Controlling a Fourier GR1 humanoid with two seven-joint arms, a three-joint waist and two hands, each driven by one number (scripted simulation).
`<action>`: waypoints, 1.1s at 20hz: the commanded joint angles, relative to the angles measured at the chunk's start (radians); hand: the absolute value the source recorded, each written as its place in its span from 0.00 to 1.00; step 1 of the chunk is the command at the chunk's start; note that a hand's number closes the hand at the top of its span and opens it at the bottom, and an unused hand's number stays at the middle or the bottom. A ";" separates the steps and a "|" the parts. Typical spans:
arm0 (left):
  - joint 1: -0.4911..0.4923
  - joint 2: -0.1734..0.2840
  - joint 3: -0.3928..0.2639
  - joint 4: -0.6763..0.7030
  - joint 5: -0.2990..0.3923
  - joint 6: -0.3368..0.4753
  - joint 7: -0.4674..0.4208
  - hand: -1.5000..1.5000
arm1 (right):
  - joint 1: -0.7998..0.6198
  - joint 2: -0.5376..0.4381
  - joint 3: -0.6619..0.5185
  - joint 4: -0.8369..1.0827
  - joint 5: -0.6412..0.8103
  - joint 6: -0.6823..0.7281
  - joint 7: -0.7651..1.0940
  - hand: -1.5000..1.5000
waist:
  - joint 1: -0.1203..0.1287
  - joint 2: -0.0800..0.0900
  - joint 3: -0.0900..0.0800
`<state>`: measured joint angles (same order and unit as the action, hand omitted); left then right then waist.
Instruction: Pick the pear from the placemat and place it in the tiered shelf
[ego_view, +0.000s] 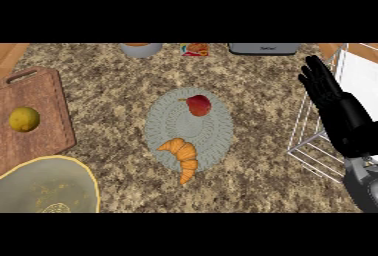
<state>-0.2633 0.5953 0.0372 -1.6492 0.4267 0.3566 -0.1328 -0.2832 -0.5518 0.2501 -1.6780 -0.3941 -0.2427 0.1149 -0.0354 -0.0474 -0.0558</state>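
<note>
Pear (198, 105), red and rounded, sits on woven oval placemat (189, 131); right hand (341, 114) fingers straight.

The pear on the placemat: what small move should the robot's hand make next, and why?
Probably the right hand should swing left toward the pear. The hand is open at the view's right, in front of the wire shelf, holding nothing, while the pear lies untouched at the placemat's far end, apart from the croissant.
</note>
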 joint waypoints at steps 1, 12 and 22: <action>0.033 -0.020 -0.043 0.001 -0.005 -0.047 -0.016 0.50 | -0.047 -0.030 0.034 -0.029 0.075 -0.014 0.042 1.00 | 0.033 0.044 0.053; 0.082 0.021 -0.367 0.189 -0.233 -0.211 0.032 0.50 | -0.245 0.238 0.210 0.538 0.387 -0.136 -0.217 0.00 | 0.098 0.084 0.059; 0.119 -0.025 -0.343 0.301 -0.263 -0.219 -0.040 0.50 | -0.527 0.228 0.342 0.750 0.681 -0.076 -0.094 0.00 | 0.047 0.046 0.054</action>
<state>-0.1561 0.5677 -0.3236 -1.3838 0.1574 0.1613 -0.1551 -0.7244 -0.3093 0.5297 -0.9477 0.1802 -0.3421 -0.1008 0.0303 0.0109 -0.0007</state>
